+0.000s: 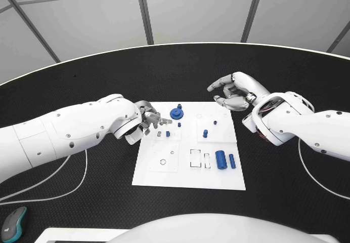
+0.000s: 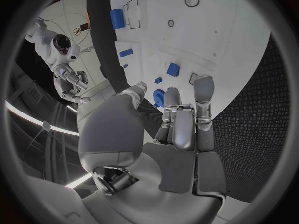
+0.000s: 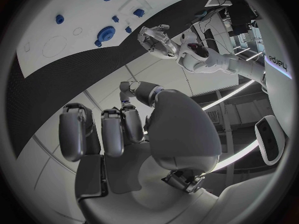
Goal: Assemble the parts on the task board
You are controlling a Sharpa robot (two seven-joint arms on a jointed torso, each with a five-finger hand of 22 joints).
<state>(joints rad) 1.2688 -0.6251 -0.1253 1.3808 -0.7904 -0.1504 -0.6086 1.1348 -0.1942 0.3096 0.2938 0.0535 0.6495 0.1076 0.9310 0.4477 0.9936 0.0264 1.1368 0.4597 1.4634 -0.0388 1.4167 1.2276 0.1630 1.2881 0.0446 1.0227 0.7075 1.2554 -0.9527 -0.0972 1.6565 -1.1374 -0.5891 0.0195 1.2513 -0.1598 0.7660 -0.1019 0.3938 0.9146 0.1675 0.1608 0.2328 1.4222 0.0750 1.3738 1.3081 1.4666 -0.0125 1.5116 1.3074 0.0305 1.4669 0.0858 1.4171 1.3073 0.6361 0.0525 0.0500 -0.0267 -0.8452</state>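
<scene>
The white task board lies mid-table. On it are a round blue gear-like part, small blue pegs, a thick blue cylinder and a slim blue rod. My left hand hovers over the board's far left corner, fingers partly curled, thumb apart, nothing in it. In the left wrist view its fingertips reach just past the gear-like part, above the board. My right hand hangs off the board's far right corner, loosely cupped and empty. In the right wrist view the gear-like part stands on the board.
Thin white cables lie on the black table at the left and right. A grey-teal mouse-like object sits at the near left. The board has rectangular and round recesses beside the cylinder.
</scene>
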